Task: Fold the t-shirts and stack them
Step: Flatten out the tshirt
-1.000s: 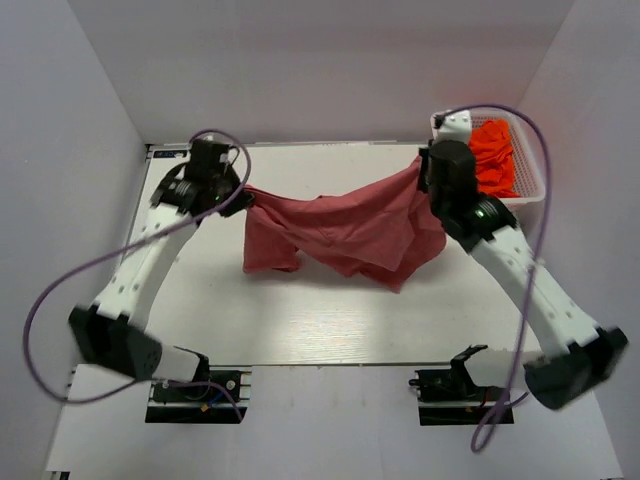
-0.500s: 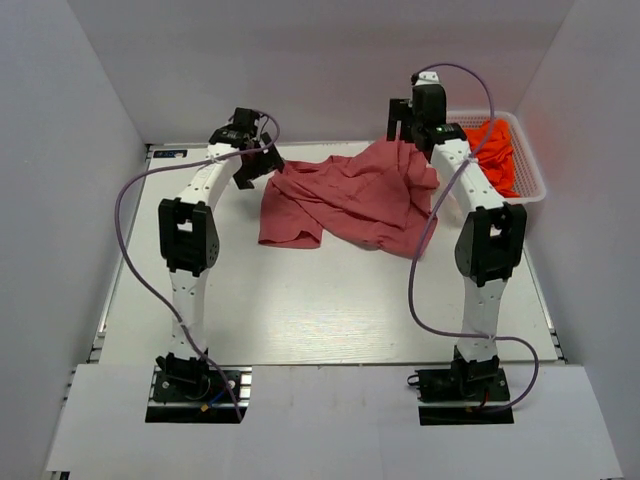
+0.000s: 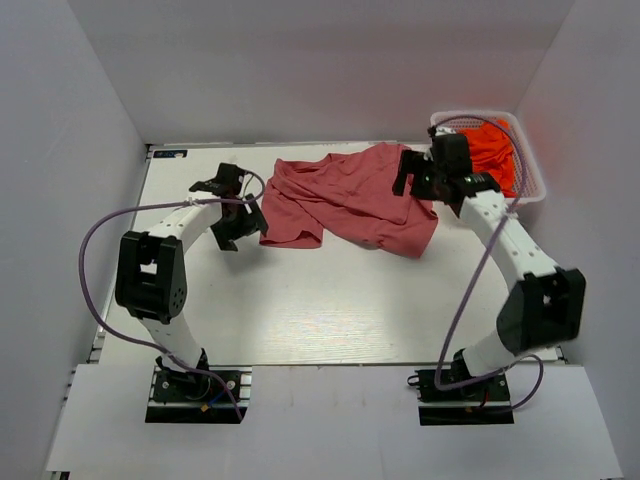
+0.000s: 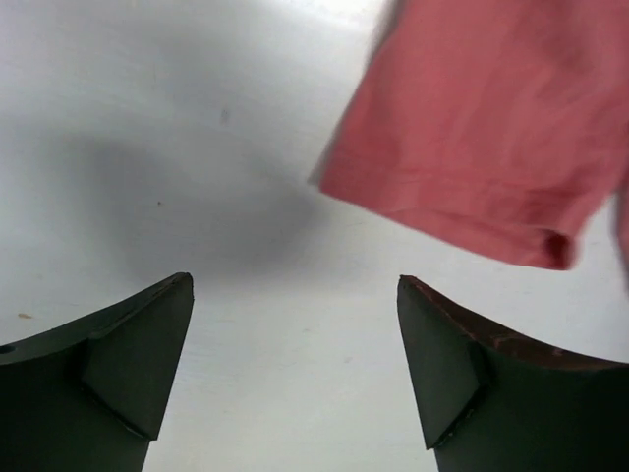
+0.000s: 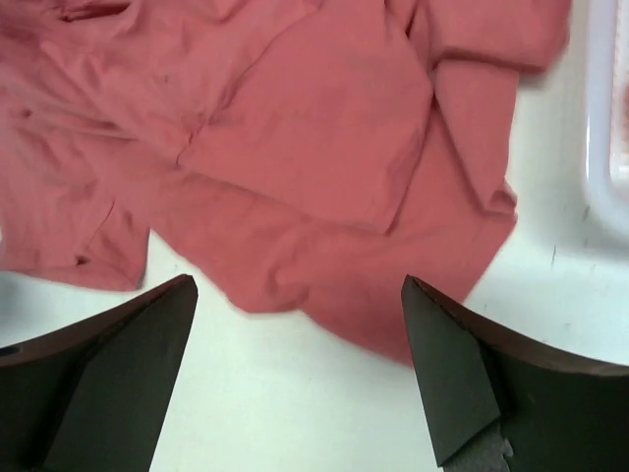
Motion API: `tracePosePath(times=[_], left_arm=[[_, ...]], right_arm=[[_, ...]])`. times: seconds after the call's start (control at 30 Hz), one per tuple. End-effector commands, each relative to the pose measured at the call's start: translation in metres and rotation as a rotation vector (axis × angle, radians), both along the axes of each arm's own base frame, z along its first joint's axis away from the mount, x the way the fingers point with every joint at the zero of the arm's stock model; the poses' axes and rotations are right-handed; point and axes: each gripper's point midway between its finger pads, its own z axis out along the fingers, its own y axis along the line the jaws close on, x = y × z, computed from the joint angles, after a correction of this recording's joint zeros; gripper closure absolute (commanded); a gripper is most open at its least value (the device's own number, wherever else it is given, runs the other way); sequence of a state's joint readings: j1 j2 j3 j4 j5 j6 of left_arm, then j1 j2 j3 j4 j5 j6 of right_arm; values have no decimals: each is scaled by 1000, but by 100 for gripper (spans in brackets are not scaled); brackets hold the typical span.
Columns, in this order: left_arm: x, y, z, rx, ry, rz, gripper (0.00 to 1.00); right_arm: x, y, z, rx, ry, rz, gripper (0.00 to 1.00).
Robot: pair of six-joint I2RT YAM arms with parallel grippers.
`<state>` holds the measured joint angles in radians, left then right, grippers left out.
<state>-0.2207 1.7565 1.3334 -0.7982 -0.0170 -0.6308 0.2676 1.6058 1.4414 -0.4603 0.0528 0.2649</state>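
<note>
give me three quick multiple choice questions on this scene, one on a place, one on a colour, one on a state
1. Where on the table does the basket stand?
A. near left corner
B. far right corner
C. between the arm bases

2. What colour are the shirts in the basket?
A. blue
B. white
C. orange

3. How is the red shirt lying?
A. rumpled on the table, not held
B. neatly folded
C. hanging from both arms

Answers:
1 B, it sits at the far edge on the right arm's side.
2 C, the orange shirts fill it.
3 A, the left fingers and right fingers stand open with nothing between them, and the cloth lies creased and spread.
</note>
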Motion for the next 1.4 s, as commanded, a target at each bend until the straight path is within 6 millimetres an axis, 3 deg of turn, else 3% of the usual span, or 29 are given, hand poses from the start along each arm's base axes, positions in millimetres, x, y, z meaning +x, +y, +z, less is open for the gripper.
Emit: tracePosePath(times=[0.0,0.13,0.27,0.33,0.4,0.43,0.53,0.63,0.67,0.7,0.77,0.8,0.9,0.97,1.0,1.03,1.07,1.1,1.13,1.2,1.23,1.37], left_arm=[[1,-8,-8,-49,-30,1,9],[6,-17,-24,-60,-22,-19,21],[11,-24,-39,-64,-5,-31,24],[16,-25,-47,-64,-8,-31,24],[22,-29,-50,-81,-15,-38,31],[22,-31,-57,-85,-7,-50,34],[27,-42,-63,-136,-14,-82,51],[27,-49,-71,-170,-4,-119,76],[29,-52,-73,-179,1,-123,94],[28,-52,-76,-177,10,-123,100],[32,-54,-72,-183,-2,-138,100],[33,-54,-68,-185,-13,-140,100],[31,-55,-50,-199,-41,-146,100],[26,-52,-34,-196,-55,-133,100],[25,-50,-30,-186,-68,-128,100],[19,-47,-29,-180,-62,-116,100],[18,-47,-24,-182,-73,-116,100],[14,-44,-11,-179,-98,-114,100],[8,-43,-9,-179,-100,-114,100],[0,-41,-1,-182,-117,-115,100],[-10,-38,4,-188,-127,-108,100],[-34,-33,12,-203,-150,-92,100]], right_arm=[[-47,-12,1,74,27,-68,10],[-80,-28,-17,70,84,-135,10],[-103,-35,-34,84,144,-156,10],[-114,-37,-51,75,191,-158,10],[-114,-37,-62,71,199,-147,10],[-121,-36,-78,65,239,-132,12],[-113,-32,-96,33,234,-67,13],[-96,-32,-110,2,218,-43,13],[-89,-29,-118,-2,215,-34,13],[-83,-29,-126,-27,227,-8,12],[-69,-26,-125,-18,207,-16,12],[-65,-25,-140,-26,245,-14,12],[-55,-23,-156,-31,293,-28,20],[-63,-19,-169,-10,359,-18,29],[-66,-15,-171,7,369,-12,35],[-68,-13,-168,23,366,-7,61],[-72,-9,-167,40,379,9,73],[-76,-8,-156,54,370,20,92],[-79,-5,-151,69,372,18,100],[-94,1,-138,115,417,47,100],[-97,4,-114,143,375,56,100],[-146,21,-66,284,479,114,100]])
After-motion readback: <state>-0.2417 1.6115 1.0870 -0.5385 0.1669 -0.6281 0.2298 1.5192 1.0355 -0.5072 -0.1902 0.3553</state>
